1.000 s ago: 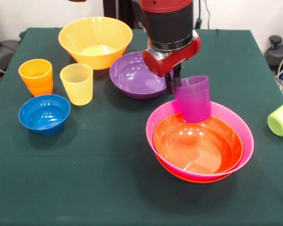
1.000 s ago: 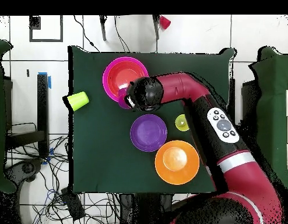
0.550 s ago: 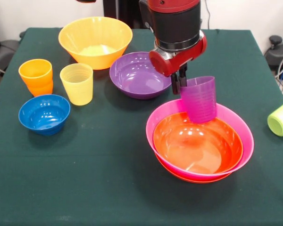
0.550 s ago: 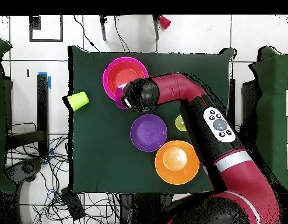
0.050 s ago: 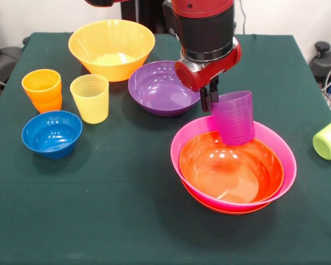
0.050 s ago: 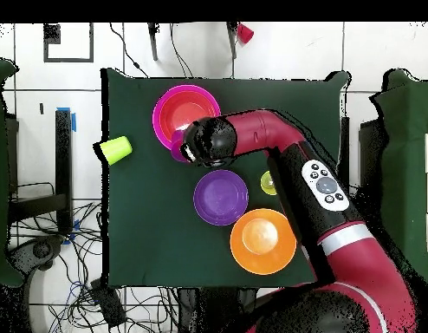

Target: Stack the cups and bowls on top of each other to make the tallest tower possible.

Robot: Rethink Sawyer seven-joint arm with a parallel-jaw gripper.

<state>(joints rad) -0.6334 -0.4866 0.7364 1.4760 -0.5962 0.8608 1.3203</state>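
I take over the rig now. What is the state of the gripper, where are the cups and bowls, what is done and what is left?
Gripper: shut on the purple cup, held above the nested pile.
Done: red-orange bowl sits inside the pink bowl.
Left: place the purple cup, then add the purple bowl, yellow-orange bowl, blue bowl, orange cup, yellow cup and the tipped lime cup.

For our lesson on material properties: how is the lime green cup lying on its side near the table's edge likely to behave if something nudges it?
The lime green cup lies on its side, so a nudge would probably roll it. Being tapered, it would likely curve, not run straight. It looks like thin plastic, probably light, and it sits near the table edge, so it might fall off.
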